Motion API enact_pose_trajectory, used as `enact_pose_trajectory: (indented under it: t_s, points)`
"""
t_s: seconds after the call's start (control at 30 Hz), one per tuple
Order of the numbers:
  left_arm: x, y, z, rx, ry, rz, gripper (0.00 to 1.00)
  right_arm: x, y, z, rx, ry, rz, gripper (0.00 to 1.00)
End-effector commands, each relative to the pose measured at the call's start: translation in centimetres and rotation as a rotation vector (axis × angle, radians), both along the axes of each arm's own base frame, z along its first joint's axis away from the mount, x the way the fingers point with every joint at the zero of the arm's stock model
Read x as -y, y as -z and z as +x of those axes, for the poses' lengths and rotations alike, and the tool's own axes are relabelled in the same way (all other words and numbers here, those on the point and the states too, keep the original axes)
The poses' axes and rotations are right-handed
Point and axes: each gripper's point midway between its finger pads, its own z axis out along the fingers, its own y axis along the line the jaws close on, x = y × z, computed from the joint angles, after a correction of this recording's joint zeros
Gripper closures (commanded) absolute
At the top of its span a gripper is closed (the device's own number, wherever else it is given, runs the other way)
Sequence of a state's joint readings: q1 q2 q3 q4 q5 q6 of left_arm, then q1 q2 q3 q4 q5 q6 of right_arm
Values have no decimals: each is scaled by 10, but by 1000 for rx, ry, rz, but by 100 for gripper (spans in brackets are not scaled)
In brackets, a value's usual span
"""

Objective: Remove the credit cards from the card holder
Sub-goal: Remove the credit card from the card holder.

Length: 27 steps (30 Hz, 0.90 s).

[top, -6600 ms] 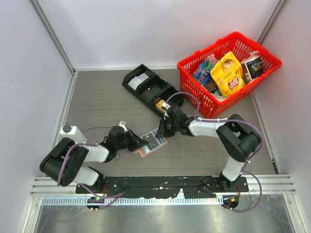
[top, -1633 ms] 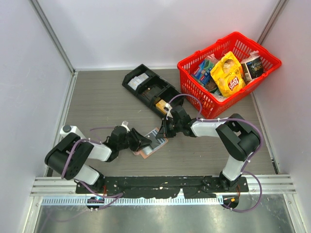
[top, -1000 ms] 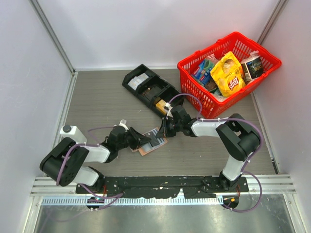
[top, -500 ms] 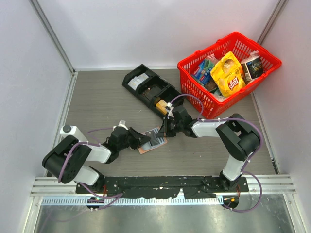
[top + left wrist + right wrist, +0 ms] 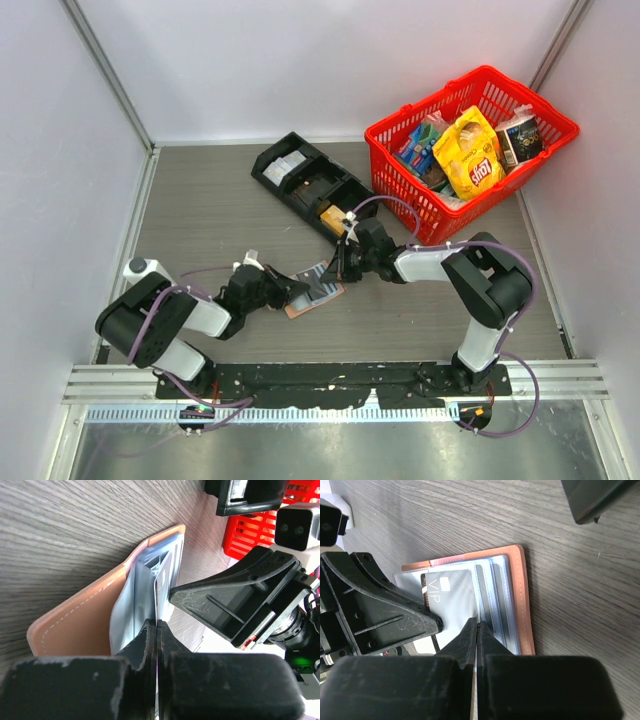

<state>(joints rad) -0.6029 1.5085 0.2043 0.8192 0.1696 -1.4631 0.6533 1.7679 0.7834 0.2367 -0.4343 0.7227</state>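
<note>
Top external: card holder (image 5: 303,309) lies open on table (image 5: 220,220), near-centre, btw both grippers. Right wrist: grey VIP card (image 5: 452,592) lies on the inner panels, seemingly partway out; other pockets unclear. Left gripper (image 5: 156,626) fingers clamped together on VIP card's edge. Right gripper (image 5: 476,626) fingers together at card's edge, grip unclear. Judged early: no card fully out yet.

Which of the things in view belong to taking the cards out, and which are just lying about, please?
Job in hand: card holder, VIP card, left pincer, right pincer.

Lying about: red basket, snack packets, black compartment tray.
</note>
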Motion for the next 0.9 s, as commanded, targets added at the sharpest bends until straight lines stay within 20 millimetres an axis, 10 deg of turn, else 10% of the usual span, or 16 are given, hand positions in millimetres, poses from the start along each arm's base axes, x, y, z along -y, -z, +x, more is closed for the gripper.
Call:
enact_pose_trajectory:
  t_s: [0.0, 0.87]
  points:
    - [4, -36, 4, 125, -9, -94, 100, 41, 67, -26, -138, 61, -237, 99]
    - [-22, -12, -20, 61, -13, 46, 100, 37, 53, -16, -108, 42, -219, 99]
